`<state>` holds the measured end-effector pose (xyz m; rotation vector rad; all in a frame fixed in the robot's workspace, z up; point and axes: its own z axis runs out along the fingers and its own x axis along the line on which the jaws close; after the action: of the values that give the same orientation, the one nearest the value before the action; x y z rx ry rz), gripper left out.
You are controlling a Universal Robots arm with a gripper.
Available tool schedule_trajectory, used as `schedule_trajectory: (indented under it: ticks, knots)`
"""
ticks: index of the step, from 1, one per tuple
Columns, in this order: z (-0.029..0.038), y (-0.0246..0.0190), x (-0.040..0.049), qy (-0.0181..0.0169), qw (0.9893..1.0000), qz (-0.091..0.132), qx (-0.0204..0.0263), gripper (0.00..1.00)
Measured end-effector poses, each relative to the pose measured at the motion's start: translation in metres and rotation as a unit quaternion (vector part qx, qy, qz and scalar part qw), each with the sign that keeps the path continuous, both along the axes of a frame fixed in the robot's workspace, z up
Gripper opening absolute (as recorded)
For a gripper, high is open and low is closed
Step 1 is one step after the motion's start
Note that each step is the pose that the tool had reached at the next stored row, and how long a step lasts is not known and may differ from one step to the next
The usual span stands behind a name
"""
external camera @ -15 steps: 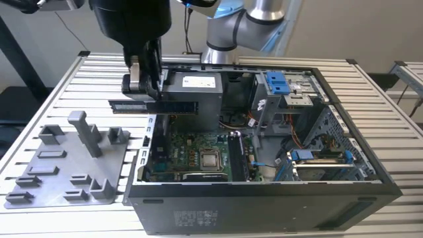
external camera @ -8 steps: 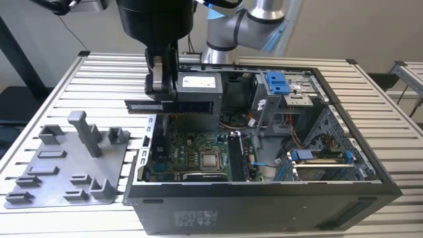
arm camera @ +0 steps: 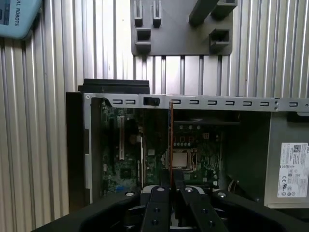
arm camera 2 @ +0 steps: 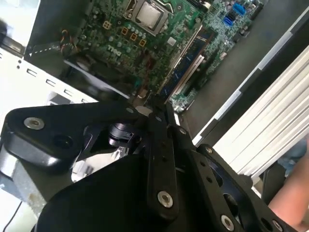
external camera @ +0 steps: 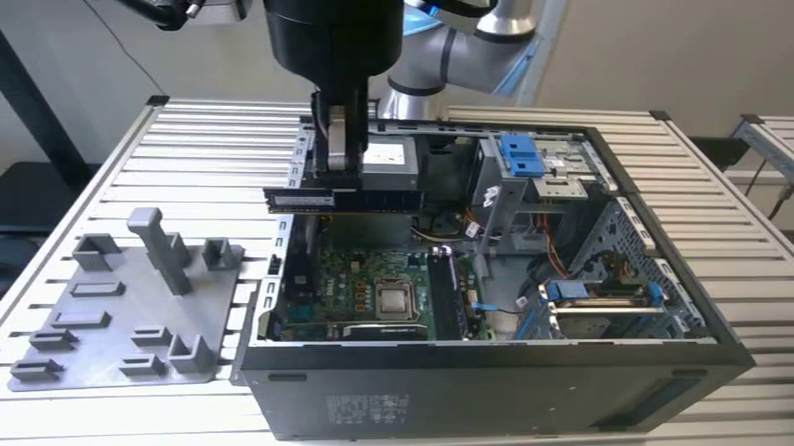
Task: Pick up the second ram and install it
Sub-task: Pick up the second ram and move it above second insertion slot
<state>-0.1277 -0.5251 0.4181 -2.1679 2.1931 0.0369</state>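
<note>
End effector: The end effector hangs above the open computer case, with its fingers clenched on the top edge of the second ram, near the stick's middle.

Second ram: It is held in the air with its faces upright and its long side level. It sits over the far part of the motherboard, in front of the power supply. In the first wrist view it shows edge-on as a thin line running away from the end effector.

Grip risk: The hold covers only a narrow strip of one edge. A knock would likely pivot the stick between the fingers or pull it loose.

Memory slots: The memory slots lie lower, toward the exterior view's right, just beside the processor. In the second wrist view one slot looks already filled, and a white slot next to it looks free.

Alignment risk: The stick's length appears to run crosswise to the slots. If it is set down unmatched, it would likely land on slot walls or the board. If it is pressed with its notch offset or one end high, it could bend contacts or jam half-seated.

Obstacle risk: Loose cables and the case rim sit near the stick. Either could snag an end and tilt it.

Exterior view's left: A grey fixture plate with a tall post rests on the slatted surface, close to the case. It looks like little hazard.
</note>
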Motion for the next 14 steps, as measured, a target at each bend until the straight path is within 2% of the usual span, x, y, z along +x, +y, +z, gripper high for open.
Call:
schedule_trajectory:
  ticks: [14]
  knots:
    - [0.0, 0.0, 0.0361, 0.0, 1.0, 0.0, 0.0, 0.14]
